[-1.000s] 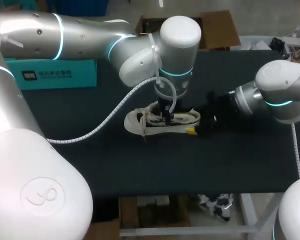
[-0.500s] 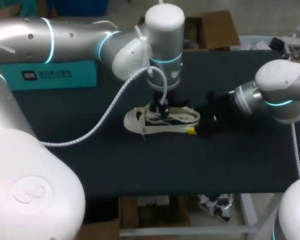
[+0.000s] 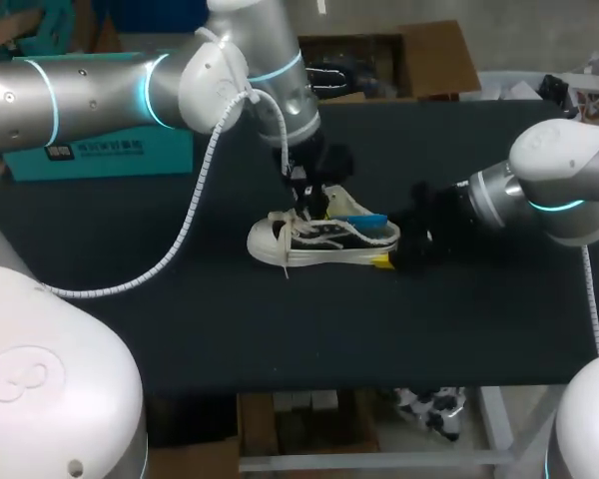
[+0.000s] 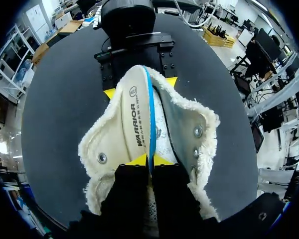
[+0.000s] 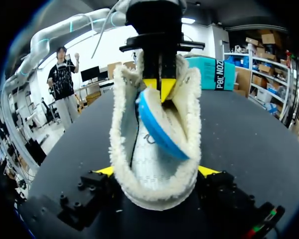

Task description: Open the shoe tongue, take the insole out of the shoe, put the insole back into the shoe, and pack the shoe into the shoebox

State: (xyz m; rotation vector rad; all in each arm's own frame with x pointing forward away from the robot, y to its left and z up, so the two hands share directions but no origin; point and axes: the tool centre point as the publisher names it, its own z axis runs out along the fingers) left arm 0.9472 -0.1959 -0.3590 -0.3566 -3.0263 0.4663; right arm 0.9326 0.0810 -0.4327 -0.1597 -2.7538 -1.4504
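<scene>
Insole (image 4: 132, 114) clenched in left claw (image 4: 149, 160), partly out of shoe (image 4: 189, 124); right claw (image 5: 157, 172) grasping heel

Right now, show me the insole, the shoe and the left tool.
insole (image 5: 157, 127), right wrist view, on its blue underside.
shoe (image 3: 267, 240), head view, on its white toe.
left tool (image 4: 149, 160), left wrist view, midway between its yellow tips.
</scene>
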